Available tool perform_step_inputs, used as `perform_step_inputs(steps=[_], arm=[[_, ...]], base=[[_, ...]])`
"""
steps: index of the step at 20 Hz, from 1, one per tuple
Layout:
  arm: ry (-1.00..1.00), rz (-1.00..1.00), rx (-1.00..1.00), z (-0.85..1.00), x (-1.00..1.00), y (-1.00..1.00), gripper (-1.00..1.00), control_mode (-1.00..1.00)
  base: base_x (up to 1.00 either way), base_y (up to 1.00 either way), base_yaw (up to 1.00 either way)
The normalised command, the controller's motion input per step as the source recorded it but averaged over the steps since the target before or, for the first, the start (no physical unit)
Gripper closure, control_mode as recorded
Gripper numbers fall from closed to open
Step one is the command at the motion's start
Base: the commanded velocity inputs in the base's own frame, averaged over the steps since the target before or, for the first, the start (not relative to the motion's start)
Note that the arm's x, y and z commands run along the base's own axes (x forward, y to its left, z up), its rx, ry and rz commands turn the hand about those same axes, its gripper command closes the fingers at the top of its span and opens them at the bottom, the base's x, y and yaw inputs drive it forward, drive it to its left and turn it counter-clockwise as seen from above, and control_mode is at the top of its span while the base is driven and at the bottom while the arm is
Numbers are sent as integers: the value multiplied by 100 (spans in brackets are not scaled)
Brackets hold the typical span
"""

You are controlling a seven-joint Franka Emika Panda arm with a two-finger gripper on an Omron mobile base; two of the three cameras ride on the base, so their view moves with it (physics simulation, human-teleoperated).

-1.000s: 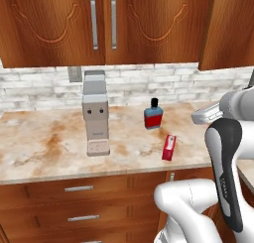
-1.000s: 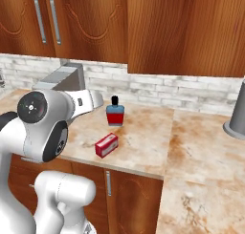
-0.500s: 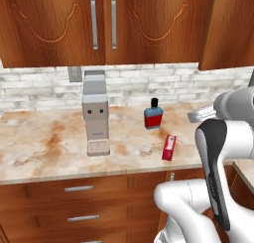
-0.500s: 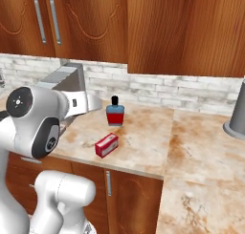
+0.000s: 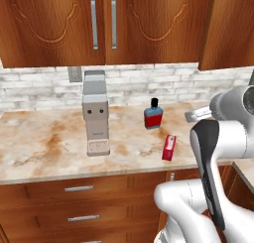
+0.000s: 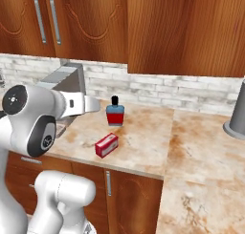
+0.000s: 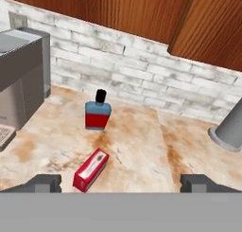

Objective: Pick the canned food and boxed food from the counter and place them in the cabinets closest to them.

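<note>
The boxed food [image 5: 169, 147] [image 6: 106, 145] is a thin red box lying flat near the front edge of the blotchy beige counter [image 5: 44, 138] [image 6: 143, 142]. In the hand view the boxed food [image 7: 91, 169] lies just ahead and left of centre between my fingertips [image 7: 42, 182]. My gripper [image 7: 121, 182] is open and empty, hovering above the counter [image 7: 137, 146] short of the box. Closed reddish-brown cabinets [image 5: 59, 24] [image 6: 91, 23] [image 7: 118, 8] hang above. The canned food is out of view.
A squat blue-and-red bottle [image 5: 153, 114] [image 6: 115, 112] [image 7: 98, 113] stands behind the box. A grey coffee machine [image 5: 95, 113] [image 6: 67, 80] [image 7: 19, 79] stands to the left. A grey cylinder's base [image 6: 238, 118] [image 7: 229, 127] sits at the right by the brick wall.
My arm has swung a little, its upper links shifting in both base views. The box and the bottle have stayed put, and the jaws have stayed open.
</note>
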Motion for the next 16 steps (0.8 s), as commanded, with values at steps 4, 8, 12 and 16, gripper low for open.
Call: perform_step_inputs(steps=[4, 8, 12, 16], arm=[[13, 0, 2, -19, 12, 0, -100, -100], [15, -2, 0, -22, 18, 0, -100, -100], [14, -4, 0, -27, 16, 0, -100, -100], [10, -6, 0, -30, 9, 0, -100, -100]], base=[[0, 0, 0], [0, 0, 0], [0, 0, 0], [0, 0, 0]])
